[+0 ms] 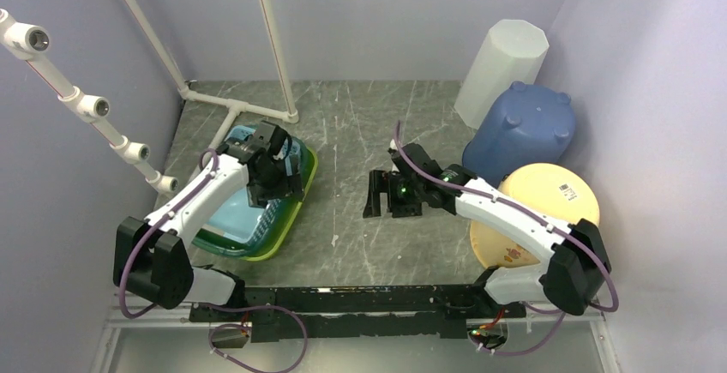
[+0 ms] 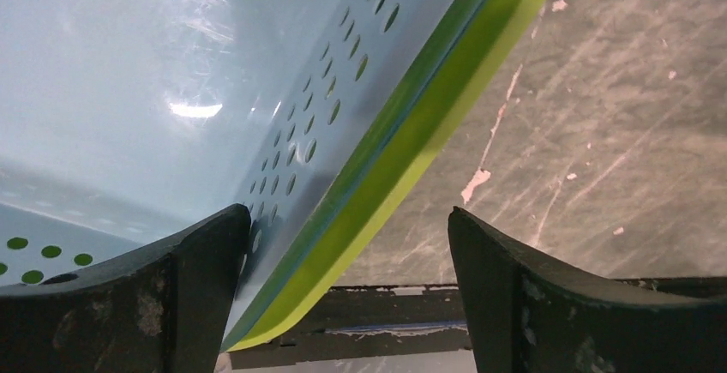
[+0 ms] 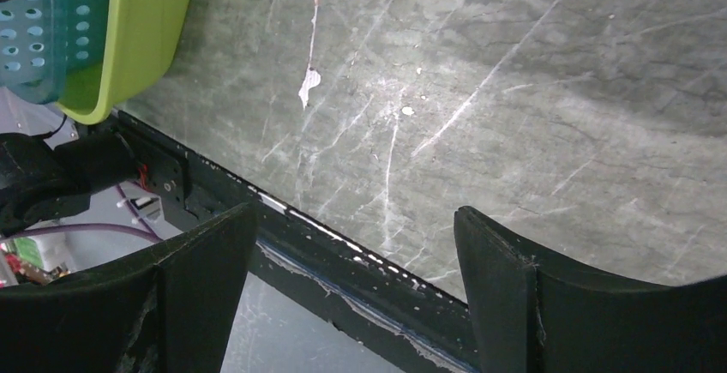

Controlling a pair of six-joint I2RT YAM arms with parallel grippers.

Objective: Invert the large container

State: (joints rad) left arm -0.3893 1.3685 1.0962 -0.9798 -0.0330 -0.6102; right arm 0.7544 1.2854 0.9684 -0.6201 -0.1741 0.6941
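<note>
On the grey table [image 1: 360, 124], I'm straddling the basket [image 1: 249, 227] rim on the right side. The left gripper [image 2: 347, 213] and right gripper [image 3: 356, 212] are both spread, so pinching probably comes next.

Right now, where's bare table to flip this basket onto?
Bare: the middle strip between the green-rimmed basket and the right tool, and the far centre between the pipe foot and the white bin. Crowded: the right side, where white bin, blue tub and yellow tub cluster.

White bin [image 1: 501, 69], blue tub [image 1: 523, 133], yellow bowl [image 1: 540, 210]
</note>
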